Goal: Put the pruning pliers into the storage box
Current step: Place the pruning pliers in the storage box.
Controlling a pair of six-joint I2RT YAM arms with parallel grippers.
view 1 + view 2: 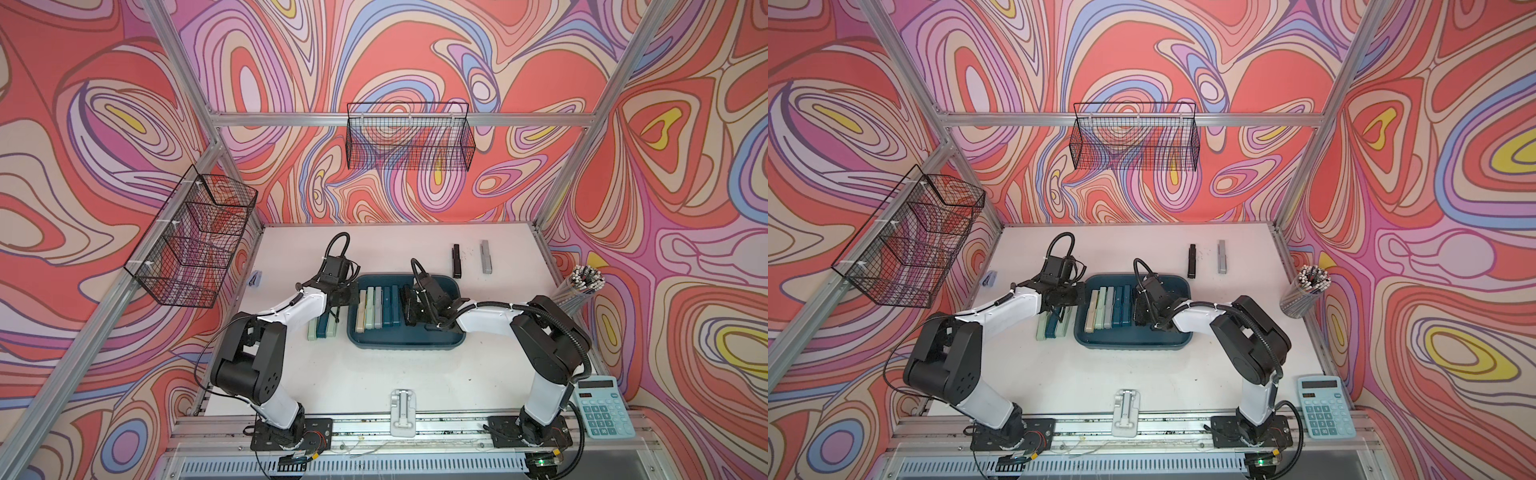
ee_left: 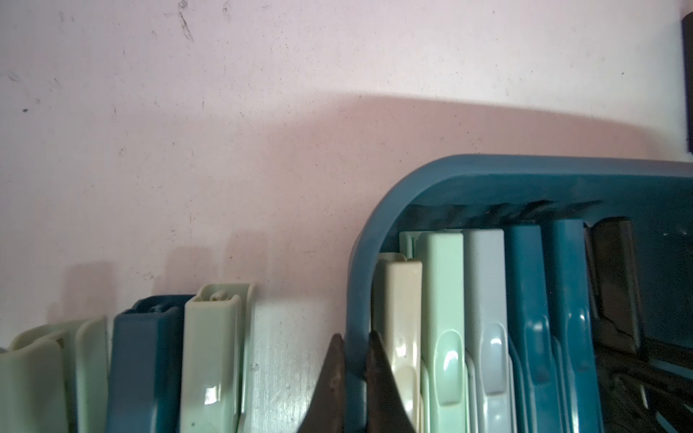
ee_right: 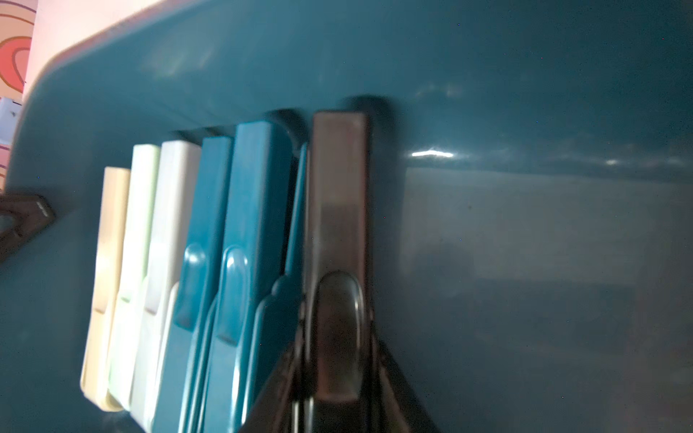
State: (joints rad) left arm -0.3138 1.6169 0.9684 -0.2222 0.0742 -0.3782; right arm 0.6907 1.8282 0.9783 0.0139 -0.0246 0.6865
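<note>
Letting go of the black pliers point(image 3: 337, 187) in my right gripper point(image 3: 337, 348), I have them down inside the box point(image 1: 409, 337), right beside the dark blue-green ones at the end of the row point(image 1: 376, 309). My fingers are opening on both sides, so they are being let go now. My left gripper point(image 2: 356, 348) is shut tight on the box's side wall, one finger inside and one outside, which should keep the box from sliding. Three more pliers point(image 1: 321, 328) lie on the table point(image 1: 374, 374) just beside that wall; a black one point(image 1: 456, 260) and a grey one point(image 1: 486, 257) lie far back, well apart from the box. I think the job is about half done.

What could go wrong? The black pliers look to stand on a thin side, so they may flop over as I open up. My finger sits very close to the blue-green neighbour, so lifting out crooked could drag it out of line. If my left gripper tugs as it lets go, the box could bump the three waiting beside it.
</note>
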